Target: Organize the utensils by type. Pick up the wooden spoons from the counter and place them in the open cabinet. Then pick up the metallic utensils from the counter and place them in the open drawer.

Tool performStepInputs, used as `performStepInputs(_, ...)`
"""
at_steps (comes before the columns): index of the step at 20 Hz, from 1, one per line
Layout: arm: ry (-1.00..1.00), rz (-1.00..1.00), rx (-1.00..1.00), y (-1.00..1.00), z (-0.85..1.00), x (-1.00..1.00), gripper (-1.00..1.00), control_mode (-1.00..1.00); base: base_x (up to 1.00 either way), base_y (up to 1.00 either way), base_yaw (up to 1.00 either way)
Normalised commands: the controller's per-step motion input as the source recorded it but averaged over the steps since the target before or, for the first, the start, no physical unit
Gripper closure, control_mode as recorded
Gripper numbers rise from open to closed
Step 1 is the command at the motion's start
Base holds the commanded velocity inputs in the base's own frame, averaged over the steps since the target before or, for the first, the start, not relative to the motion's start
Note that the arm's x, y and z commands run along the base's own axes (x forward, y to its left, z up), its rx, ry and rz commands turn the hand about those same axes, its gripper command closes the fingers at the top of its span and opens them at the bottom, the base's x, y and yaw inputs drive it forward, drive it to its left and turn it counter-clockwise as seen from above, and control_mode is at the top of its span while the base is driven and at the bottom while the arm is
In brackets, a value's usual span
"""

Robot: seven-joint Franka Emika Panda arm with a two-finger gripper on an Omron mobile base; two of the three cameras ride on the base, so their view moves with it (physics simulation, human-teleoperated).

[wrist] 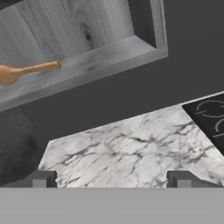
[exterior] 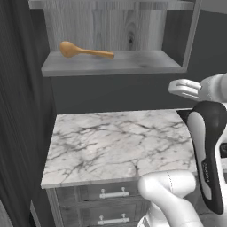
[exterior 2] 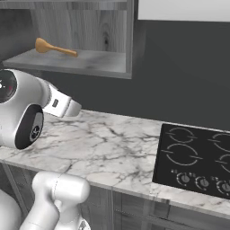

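One orange-tan wooden spoon (exterior: 84,51) (exterior 2: 54,48) (wrist: 26,71) lies on the shelf of the open cabinet (exterior: 133,64) (exterior 2: 90,60) (wrist: 100,65), with its bowl to the left. My gripper (wrist: 111,180) is open and holds nothing. It hangs back over the white marble counter (exterior: 115,142) (exterior 2: 103,143) (wrist: 131,148) and faces the wall, well below and in front of the cabinet. No utensil lies on the stretch of counter in view. The metallic utensils and the open drawer are out of view.
A black cooktop (exterior 2: 197,157) (wrist: 210,116) is set into the counter on the right. Shut grey drawers with silver handles (exterior: 113,193) sit under the counter's front edge. A dark wall (exterior: 26,111) bounds the counter on the left.
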Motion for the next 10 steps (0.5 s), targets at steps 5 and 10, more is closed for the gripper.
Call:
performStepInputs(5,0.14,0.00,-0.12,0.00,-0.16,0.04,-1.00,-1.00,0.00,0.00,0.00)
performStepInputs(10,0.26,0.01,-0.10,0.00,-0.31,0.09,-1.00,-1.00,0.00,0.00,0.00)
